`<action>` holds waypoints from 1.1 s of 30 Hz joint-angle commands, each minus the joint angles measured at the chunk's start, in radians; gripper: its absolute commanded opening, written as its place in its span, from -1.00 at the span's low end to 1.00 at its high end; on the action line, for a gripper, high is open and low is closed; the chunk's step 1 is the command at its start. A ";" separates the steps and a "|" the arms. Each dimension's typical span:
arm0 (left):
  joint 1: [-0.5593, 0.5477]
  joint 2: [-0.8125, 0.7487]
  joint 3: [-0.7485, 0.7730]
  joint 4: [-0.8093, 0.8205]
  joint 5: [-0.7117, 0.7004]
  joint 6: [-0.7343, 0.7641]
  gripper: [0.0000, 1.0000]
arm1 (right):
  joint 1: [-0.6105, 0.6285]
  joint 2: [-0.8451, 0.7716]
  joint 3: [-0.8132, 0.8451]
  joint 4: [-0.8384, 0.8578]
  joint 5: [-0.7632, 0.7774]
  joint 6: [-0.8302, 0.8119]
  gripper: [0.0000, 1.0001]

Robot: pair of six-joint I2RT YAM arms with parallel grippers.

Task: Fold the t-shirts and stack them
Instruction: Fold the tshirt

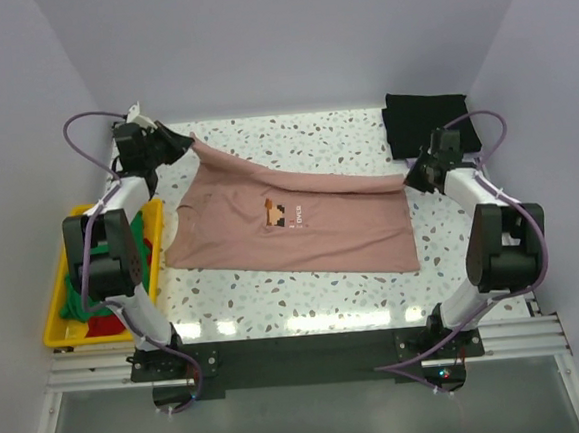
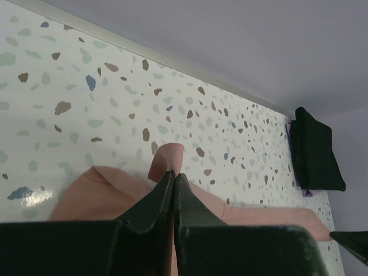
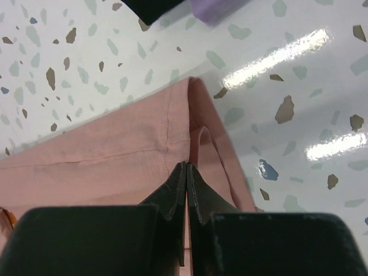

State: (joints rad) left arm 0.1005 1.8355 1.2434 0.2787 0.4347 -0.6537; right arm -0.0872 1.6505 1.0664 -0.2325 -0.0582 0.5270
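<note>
Top external: we see left pincer (image 1: 187, 142) and right pincer (image 1: 411, 179) each clamping a shirt (image 1: 301, 234) corner, likely tautening it for folding.

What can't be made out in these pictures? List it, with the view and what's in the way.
- Print on the pink t-shirt: top view, too small to read.
- Yellow bin: top view, left arm covers part of its contents.
- Black folded garment: right wrist view, cut off by the top edge.
- Cloth pinched: wrist views, left fingers and right fingers hide it.
</note>
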 commanded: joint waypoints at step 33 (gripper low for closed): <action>0.007 -0.498 -0.455 -0.326 -0.232 -0.084 -1.00 | -0.025 -0.256 -0.309 0.036 0.003 0.074 -0.80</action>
State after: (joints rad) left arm 0.1005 1.3811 0.8162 -0.0463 0.2024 -0.7235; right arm -0.1036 1.4296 0.7681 -0.2382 -0.0532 0.5968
